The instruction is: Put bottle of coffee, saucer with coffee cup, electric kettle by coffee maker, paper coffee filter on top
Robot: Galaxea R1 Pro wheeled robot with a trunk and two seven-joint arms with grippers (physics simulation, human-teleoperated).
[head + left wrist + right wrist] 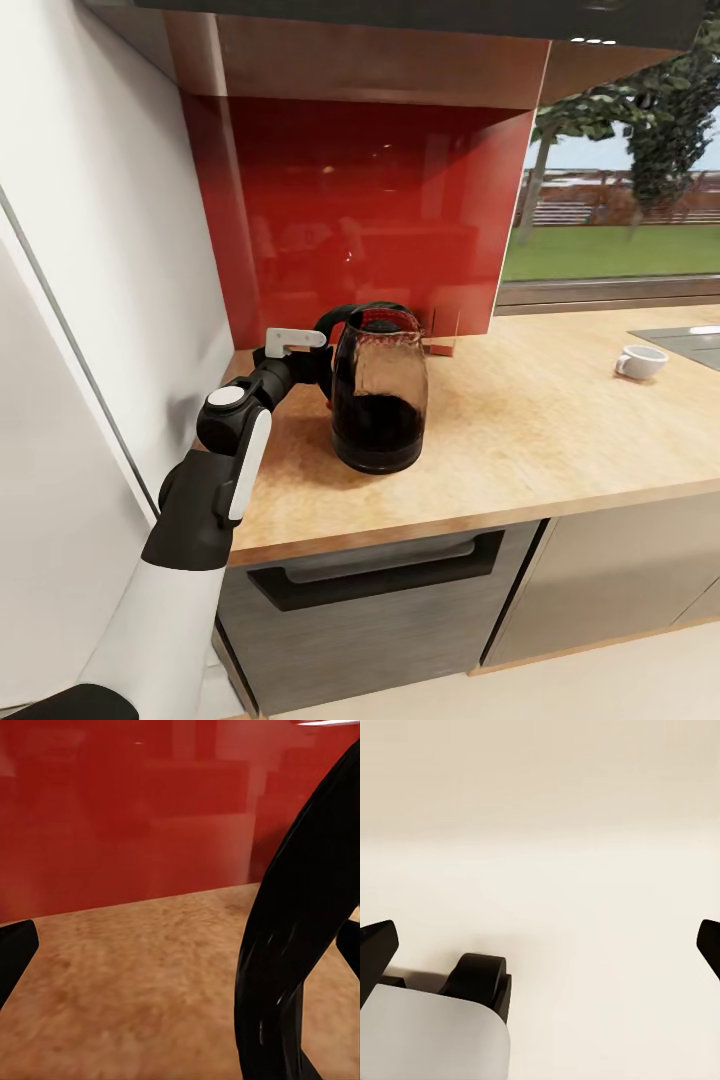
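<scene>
**Kettle on the counter, left arm at its handle**

Beige wood-grain counter runs across the head view, above dark grey cabinet fronts and a drawer with a recessed pull.

Nearest, the left arm rises from the lower left and reaches over the counter's front edge. Its gripper sits at the black loop handle of the kettle. In the left wrist view the handle curves between the two dark fingertips, which stand apart on either side of it; whether they press on it I cannot tell.

The kettle stands upright on the counter, glass body dark in its lower part, black lid on top.

The right gripper is spread wide over a pale floor, beside a white-and-black part of the robot's base.

Farther right, well apart from the kettle, the white cup rests on the counter near a grey inset.

Behind, a glossy red backsplash meets the counter, with a window onto grass and trees to its right.
</scene>
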